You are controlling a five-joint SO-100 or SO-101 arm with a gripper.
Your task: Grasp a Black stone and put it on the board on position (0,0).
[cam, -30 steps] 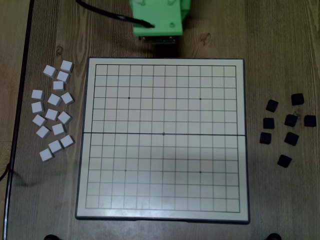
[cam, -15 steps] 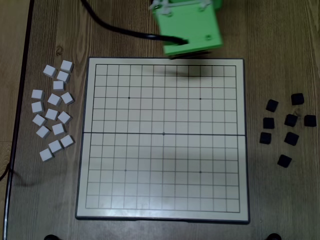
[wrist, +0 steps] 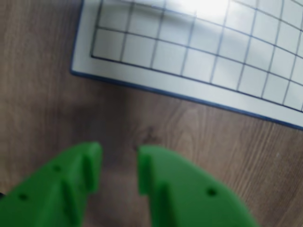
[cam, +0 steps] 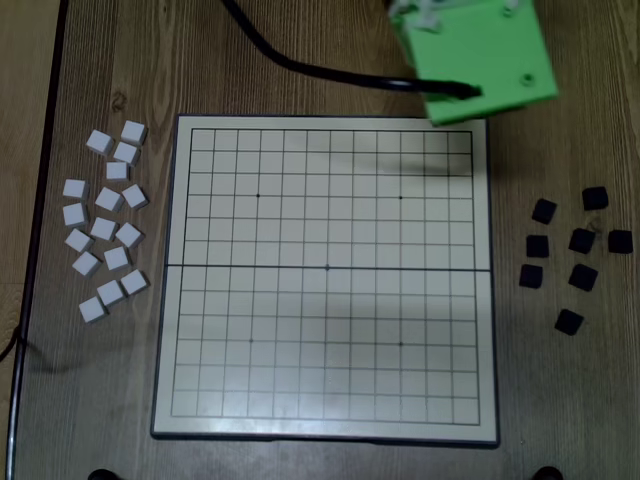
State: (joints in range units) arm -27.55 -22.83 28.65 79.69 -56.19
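Observation:
Several black stones (cam: 583, 240) lie loose on the wooden table to the right of the board (cam: 165, 300) in the overhead view. No stone sits on the board's grid. My green arm (cam: 480, 60) hangs over the board's top right corner, well above the stones in the picture. In the wrist view my gripper (wrist: 119, 165) is open, with a narrow gap and only bare wood between its green fingers (wrist: 170, 184). A corner of the board (wrist: 189, 97) lies just beyond the fingers. No black stone shows in the wrist view.
Several white square blocks (cam: 105, 228) are scattered left of the board in the overhead view. A black cable (cam: 300, 65) trails from the arm across the table's top. A dark strip (cam: 45, 200) runs along the table's left edge.
The arm has swung to the right along the board's top edge, from above its middle to above its top right corner. Stones and blocks have not moved.

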